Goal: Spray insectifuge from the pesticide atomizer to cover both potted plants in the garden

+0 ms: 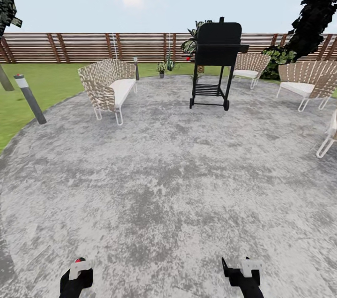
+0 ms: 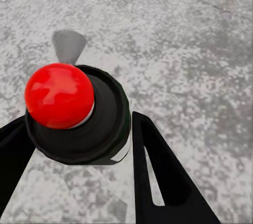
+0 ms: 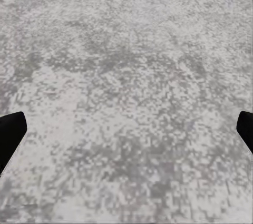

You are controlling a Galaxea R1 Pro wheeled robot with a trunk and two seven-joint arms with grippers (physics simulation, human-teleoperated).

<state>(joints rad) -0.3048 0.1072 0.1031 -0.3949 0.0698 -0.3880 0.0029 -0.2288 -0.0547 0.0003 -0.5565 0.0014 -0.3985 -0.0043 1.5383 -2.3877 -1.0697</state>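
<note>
Robot stands on the round grey patio (image 1: 168, 171) in the garden, head view looking across it to the brown slatted fence (image 1: 84, 47). Left hand (image 2: 79, 145) is closed on the atomizer (image 2: 79, 113): left wrist view shows its black spray head with a red round tip between the two black fingers (image 2: 163, 176), held over the paving. In the head view the left hand (image 1: 76, 279) sits at the bottom edge, a red speck on top. Right hand (image 3: 126, 129) is open and holds nothing, its fingertips far apart at the edges of the right wrist view over bare paving; it also shows low in the head view (image 1: 243, 274).

Black grill (image 1: 216, 61) stands at the far side of the patio. Woven bench (image 1: 108, 85) left of it, woven chairs (image 1: 306, 80) to the right. Grey lamp post (image 1: 29, 98) on the lawn edge at left. One small potted plant (image 1: 162, 69) near the fence, between bench and grill; too small for detail.
</note>
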